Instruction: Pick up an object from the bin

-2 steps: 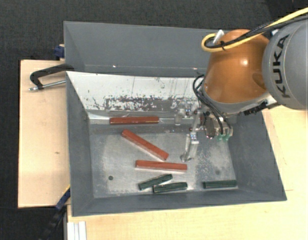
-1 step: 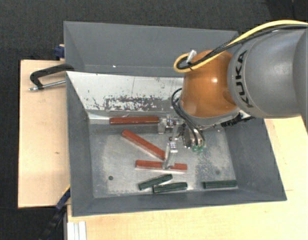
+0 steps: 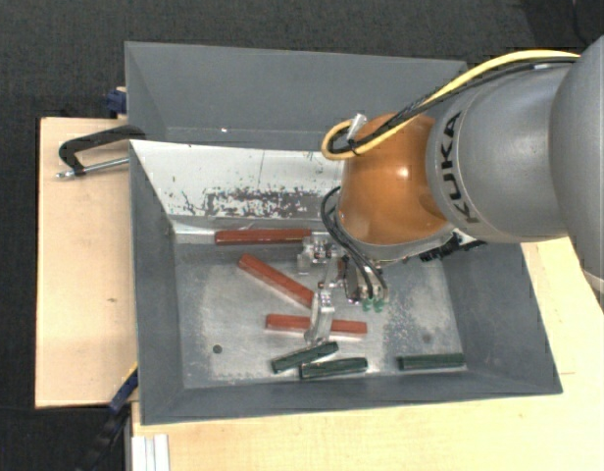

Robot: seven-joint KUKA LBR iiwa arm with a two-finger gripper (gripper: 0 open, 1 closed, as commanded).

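Zero things lifted yet; pick not done. My gripper [image 3: 322,337] sits low over floor of bin [image 3: 152,302], front-centre; open or clenched, cannot tell. Its tip is at flat red-brown bar [image 3: 349,329], with tilted dark green bar [image 3: 292,362] just beside. Grasp and lift remain, I judge. Farther out: diagonal red-brown bar [image 3: 273,275], second green bar [image 3: 341,367], lone green bar [image 3: 431,363] to right, back-wall red-brown bar [image 3: 261,235].

Six sticks in the grey bin [image 3: 155,292], two colours.
Three red-brown: back stick [image 3: 263,235], slanted stick [image 3: 273,276], front red stick [image 3: 287,323]. Three dark green: tilted stick [image 3: 287,361], low stick [image 3: 341,367], right-hand stick [image 3: 431,363].
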